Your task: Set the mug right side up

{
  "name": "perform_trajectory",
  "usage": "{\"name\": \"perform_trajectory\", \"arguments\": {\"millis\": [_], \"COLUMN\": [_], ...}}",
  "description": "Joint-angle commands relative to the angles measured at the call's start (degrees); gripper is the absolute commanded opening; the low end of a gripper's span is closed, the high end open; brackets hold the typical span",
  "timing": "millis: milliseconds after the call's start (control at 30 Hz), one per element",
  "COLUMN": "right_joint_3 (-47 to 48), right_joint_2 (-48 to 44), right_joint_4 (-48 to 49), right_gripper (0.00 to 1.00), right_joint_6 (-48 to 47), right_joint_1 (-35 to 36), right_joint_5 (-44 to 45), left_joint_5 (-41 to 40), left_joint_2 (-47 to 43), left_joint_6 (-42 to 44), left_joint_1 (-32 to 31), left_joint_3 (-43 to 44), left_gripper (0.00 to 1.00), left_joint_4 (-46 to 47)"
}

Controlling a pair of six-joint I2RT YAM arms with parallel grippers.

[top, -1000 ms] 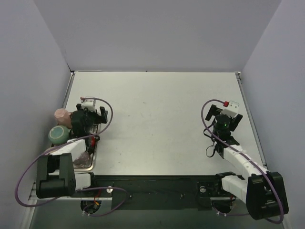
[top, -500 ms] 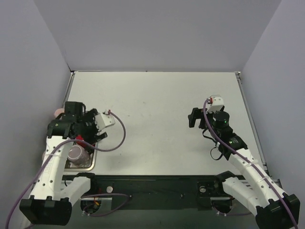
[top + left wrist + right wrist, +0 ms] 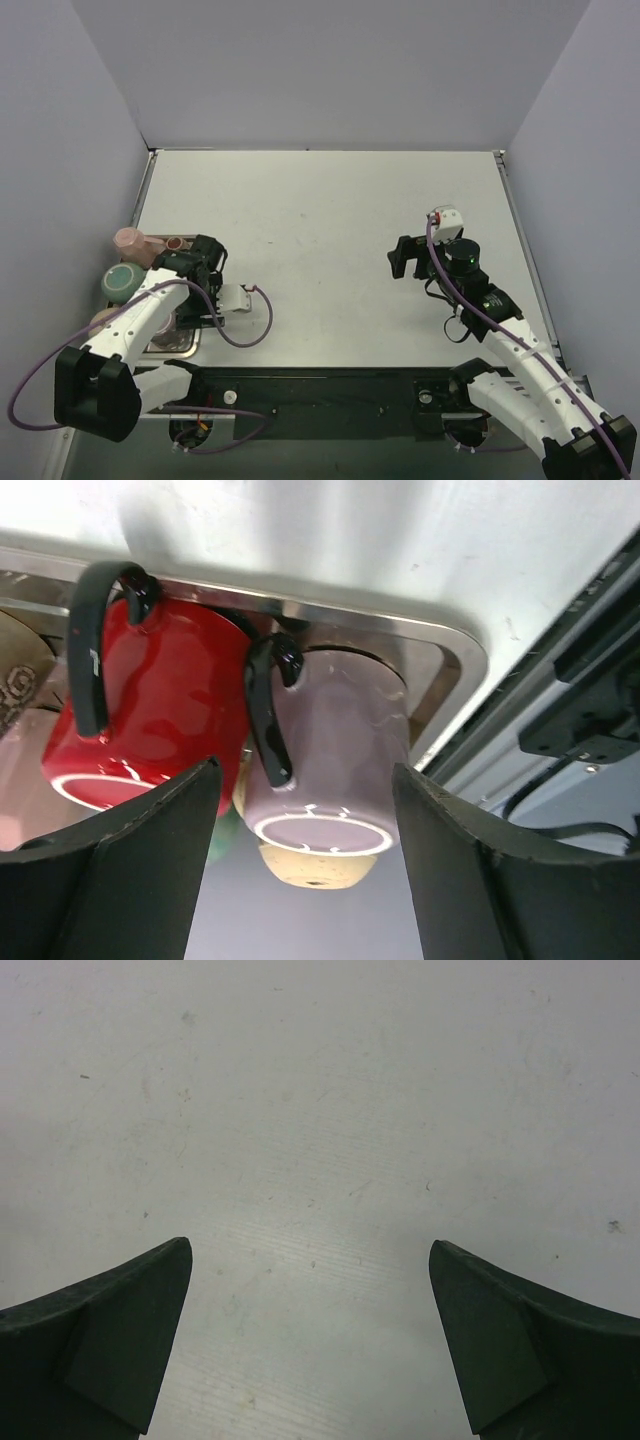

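Top view: the left arm bends over a stainless steel tray (image 3: 186, 348) at the near left edge of the pale grey table (image 3: 330, 210). The left gripper (image 3: 192, 306) points down into the tray, and the arm hides most of what lies there. In the left part of the tray sit a pink mug (image 3: 130, 241) and, nearer, a round teal bowl (image 3: 122, 281). Well apart on the right, the right gripper (image 3: 401, 259) hangs above bare table, its jaws spread.

Left wrist view: the mauve ceramic mug with a black handle (image 3: 335, 755) lies in the tray's right part, against the rim (image 3: 445, 645), with what looks like its flat ringed base turned toward the camera and the handle on its left side. Touching it on the left is a red ceramic mug with a black handle (image 3: 160, 710), turned the same way. A cream object (image 3: 305, 867) peeks out under the mauve mug; what it is cannot be told. The left gripper (image 3: 305, 772) stands with its jaws wide apart on either side of the mauve mug, the fingers (image 3: 130, 880) clear of it and gripping nothing.

Right wrist view: the right gripper (image 3: 310, 1248) is spread fully, with only scuffed table surface (image 3: 300, 1080) between its fingers (image 3: 100, 1340).
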Motion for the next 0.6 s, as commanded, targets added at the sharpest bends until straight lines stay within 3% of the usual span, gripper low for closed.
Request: {"name": "perform_trajectory", "arguments": {"millis": [0,300,567], "right_joint_3": [-0.4,-0.2,-0.6], "right_joint_2": [0.2,2.0,1.5], "right_joint_4": [1.5,2.2,1.9], "right_gripper": [1.0,1.0,1.0], "right_joint_6": [0.6,0.7,0.3], "right_joint_1": [0.7,0.9,0.9], "right_joint_5": [-0.8,-2.7,-0.2], "left_joint_5": [-3.7,-6.2,-3.9], "left_joint_2": [3.4,4.6,10.6], "left_joint_6": [1.5,4.7,-1.9], "left_joint_1": [-1.2,-1.3,-1.2], "left_joint_3": [-1.0,-7.2,-4.7], "left_gripper": [0.77,0.61,0.54], "left_joint_4": [7.0,17.1,5.3]}}
